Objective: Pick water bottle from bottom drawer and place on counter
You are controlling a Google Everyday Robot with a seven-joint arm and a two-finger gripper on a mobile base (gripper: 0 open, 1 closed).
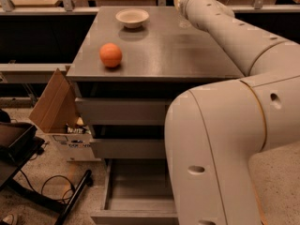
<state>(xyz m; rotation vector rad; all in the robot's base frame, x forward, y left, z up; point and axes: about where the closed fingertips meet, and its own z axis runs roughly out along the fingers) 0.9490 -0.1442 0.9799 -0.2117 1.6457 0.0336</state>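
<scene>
The gripper (186, 0) sits at the counter's (187, 55) far right corner, mostly hidden by the arm's (220, 27) wrist; it is clamped. The water bottle (180, 14) is held upright in it; whether it touches the counter I cannot tell. It looks light, thin-walled and slick, so it would dent under a hard squeeze; the ribbed middle is the best hold. The white bowl (132, 18) lies left of the gripper, the orange (110, 55) left and nearer, and the open bottom drawer (136, 186) far below
</scene>
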